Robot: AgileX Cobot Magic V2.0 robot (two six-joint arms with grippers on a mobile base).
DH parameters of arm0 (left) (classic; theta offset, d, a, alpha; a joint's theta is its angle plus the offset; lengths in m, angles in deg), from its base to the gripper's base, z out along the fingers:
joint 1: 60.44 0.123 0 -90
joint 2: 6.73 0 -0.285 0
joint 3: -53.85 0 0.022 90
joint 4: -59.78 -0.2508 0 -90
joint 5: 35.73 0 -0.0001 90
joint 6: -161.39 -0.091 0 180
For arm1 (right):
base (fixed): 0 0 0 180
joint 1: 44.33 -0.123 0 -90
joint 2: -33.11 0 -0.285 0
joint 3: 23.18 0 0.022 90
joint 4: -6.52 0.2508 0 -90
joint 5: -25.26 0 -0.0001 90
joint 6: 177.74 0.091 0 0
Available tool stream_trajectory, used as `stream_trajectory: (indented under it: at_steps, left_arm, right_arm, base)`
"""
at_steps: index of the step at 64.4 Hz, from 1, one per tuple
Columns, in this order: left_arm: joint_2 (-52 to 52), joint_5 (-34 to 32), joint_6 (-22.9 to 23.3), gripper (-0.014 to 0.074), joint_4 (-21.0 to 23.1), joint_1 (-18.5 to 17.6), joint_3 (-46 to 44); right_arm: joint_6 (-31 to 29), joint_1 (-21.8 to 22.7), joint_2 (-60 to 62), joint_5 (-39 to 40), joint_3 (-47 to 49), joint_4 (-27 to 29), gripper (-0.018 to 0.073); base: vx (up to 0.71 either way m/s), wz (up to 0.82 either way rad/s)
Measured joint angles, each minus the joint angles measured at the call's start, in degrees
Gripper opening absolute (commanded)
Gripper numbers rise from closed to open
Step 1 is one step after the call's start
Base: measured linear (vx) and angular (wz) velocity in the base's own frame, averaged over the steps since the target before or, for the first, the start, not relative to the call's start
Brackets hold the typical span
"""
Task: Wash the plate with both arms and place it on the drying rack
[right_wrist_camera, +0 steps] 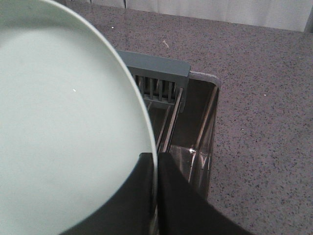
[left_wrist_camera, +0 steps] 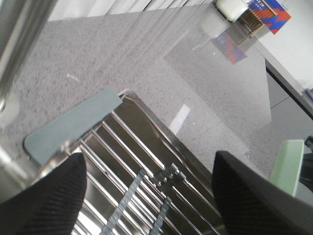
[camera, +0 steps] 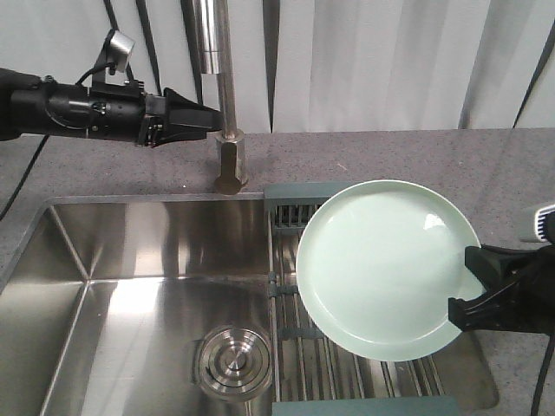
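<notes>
Finding: the plate (camera: 386, 269) is carried by one grip only. The right gripper (camera: 468, 282) is pinched on the plate's lower right rim, one finger on each face, as the right wrist view shows (right_wrist_camera: 156, 196). The plate hangs tilted over the drying rack (camera: 295, 347), which fills the right end of the sink (camera: 130, 260). Its upper edge reaches past the rack's back bar toward the countertop (camera: 390, 152). Whether it touches the rods cannot be told.

The left gripper (left_wrist_camera: 146, 196) is spread wide and empty. It hovers at the sink's back edge, just beside the faucet (camera: 221, 87).

Risks, as judged:
- A single rim pinch on a smooth, possibly wet plate may let it pivot or slip onto the steel rods.
- Lowering it flat instead of on edge could leave it lying across the rods rather than slotted.
- A sideways move of the left arm could strike the faucet.
</notes>
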Motion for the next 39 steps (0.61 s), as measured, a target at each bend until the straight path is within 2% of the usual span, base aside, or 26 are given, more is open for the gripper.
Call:
stream_trajectory:
  at_steps: [17, 39]
  left_arm:
    - [7.3, 0.6, 0.1, 0.0524, -0.1, -3.7, -11.9]
    - [14.3, 1.0, 3.0, 0.0524, -0.1, -4.1, -19.9]
  right_arm:
    - [0.0, 0.0, 0.0, 0.0, 0.0, 0.0, -0.0008]
    - [0.0, 0.0, 0.0, 0.0, 0.0, 0.0, -0.0008]
  base:
    - [0.0, 0.0]
    - [0.0, 0.0]
